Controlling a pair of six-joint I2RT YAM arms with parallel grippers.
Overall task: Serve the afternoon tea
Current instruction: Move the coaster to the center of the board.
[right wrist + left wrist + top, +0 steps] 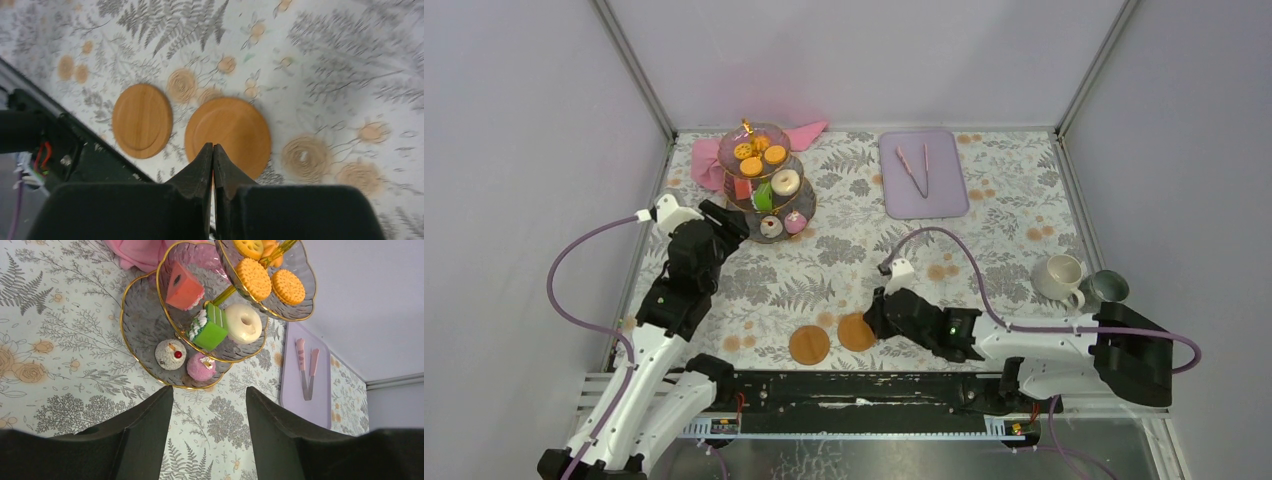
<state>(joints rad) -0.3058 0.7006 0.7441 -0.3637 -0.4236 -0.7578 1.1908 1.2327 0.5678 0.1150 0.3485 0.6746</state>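
Note:
The three-tier glass stand (pixel 764 185) with a gold stem stands at the back left and holds orange biscuits (pixel 752 165), a white doughnut (pixel 785 182), a green cake (pixel 765 197) and cupcakes (pixel 795 222). My left gripper (pixel 732 222) is open and empty just in front of the stand's bottom tier (pixel 142 325); in the left wrist view its fingers (pixel 150 415) stand wide apart short of the rim. My right gripper (pixel 871 318) is shut, its tips over the back right edge of a round wooden coaster (pixel 227 132). The cream mug (pixel 1059 277) and grey-green mug (pixel 1109 286) stand at the right.
A second wooden coaster (pixel 809 345) lies left of the first, near the front edge. A lilac tray (pixel 944 190) with pink tongs (pixel 913 170) lies at the back centre. A pink cloth (pixel 809 133) lies behind the stand. Grey walls close in the table.

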